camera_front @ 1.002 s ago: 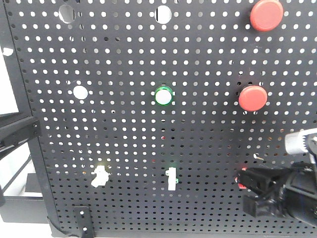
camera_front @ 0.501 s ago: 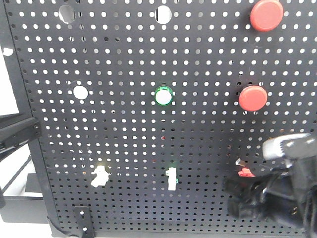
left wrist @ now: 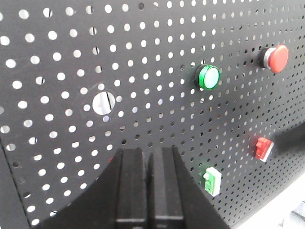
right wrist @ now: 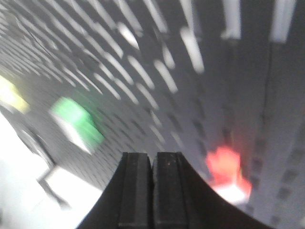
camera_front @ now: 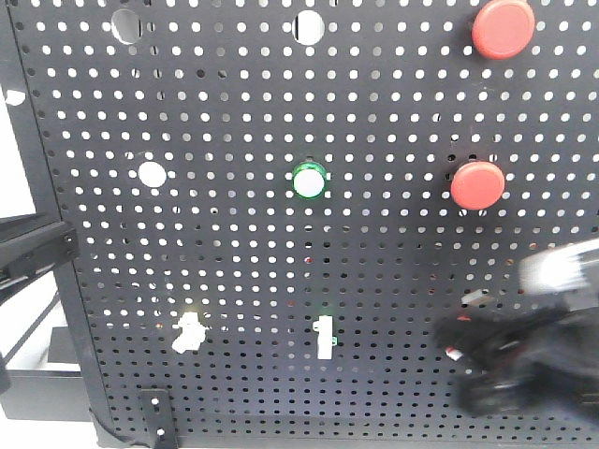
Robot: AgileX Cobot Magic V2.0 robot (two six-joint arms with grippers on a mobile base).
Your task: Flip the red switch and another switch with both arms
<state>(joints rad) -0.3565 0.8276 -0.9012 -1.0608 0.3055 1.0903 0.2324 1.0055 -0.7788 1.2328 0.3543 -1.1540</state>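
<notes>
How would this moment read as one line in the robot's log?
right hand: shut, blurred, near red switch, contact unclear | left hand: shut, facing panel | cream switch: no hand on it

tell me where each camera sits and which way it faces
Front view: back from the pegboard, facing it squarely; the blurred right gripper shows low right.
Left wrist view: behind the left gripper, shut, facing the board at a slant.
Right wrist view: close against the board, blurred; that gripper, shut, at the bottom.
Shared: the green-lit toggle is in all three; the red switch in both wrist views.
</notes>
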